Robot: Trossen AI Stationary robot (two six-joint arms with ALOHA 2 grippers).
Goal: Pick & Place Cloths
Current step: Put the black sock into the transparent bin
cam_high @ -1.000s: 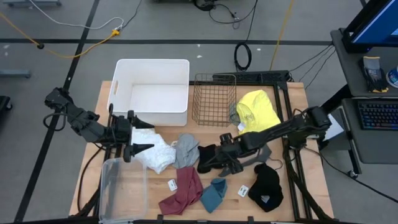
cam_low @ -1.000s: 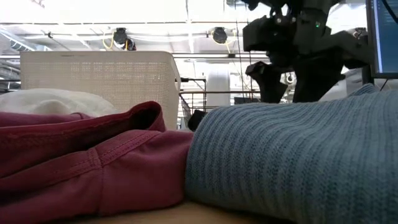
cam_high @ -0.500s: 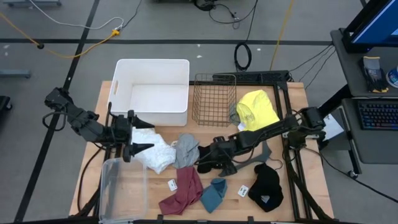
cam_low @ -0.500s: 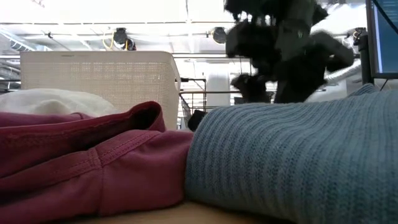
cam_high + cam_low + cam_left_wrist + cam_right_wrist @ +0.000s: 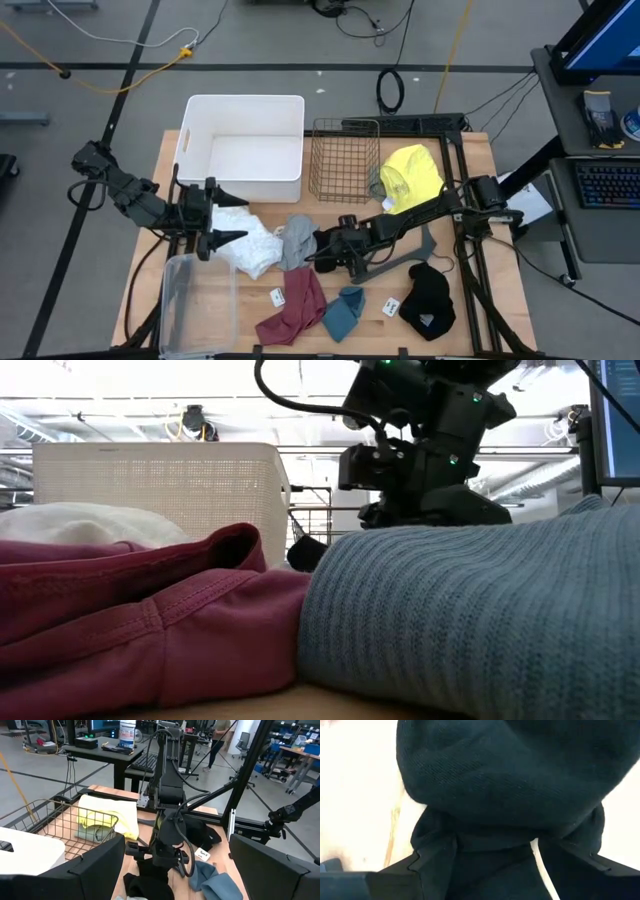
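Black cloth (image 5: 341, 268) was the target. Over the last second I watched the right arm shift slightly and lower toward the table, and the right gripper (image 5: 325, 252) ended up directly on top of that cloth, near mid-table, just beside the grey cloth (image 5: 298, 240).

Right wrist cam: dark fabric filled the view, jaws spread wide on either side of a bunched fold, not yet pinched. So released, straddling the cloth and nothing held. From the low cam the gripper sat right down at table level behind the teal cloth (image 5: 470, 620).

Left gripper (image 5: 225, 213) hadn't moved at all in that second. It was parked at the left side, jaws wide apart and empty, at the edge of the white cloth (image 5: 250, 245).

What it meant: approach done, grasp was the next step. I judged that closing there should catch the fold. The risk was snagging the grey cloth's edge, since the two lay touching.

Nothing was placed so far. The bin (image 5: 245, 110) and basket (image 5: 345, 160) both looked empty. Yellow cloth (image 5: 412, 175), maroon cloth (image 5: 295, 310), teal one and a second black piece (image 5: 428, 300) were all loose on the table. Task was barely started, by my read.
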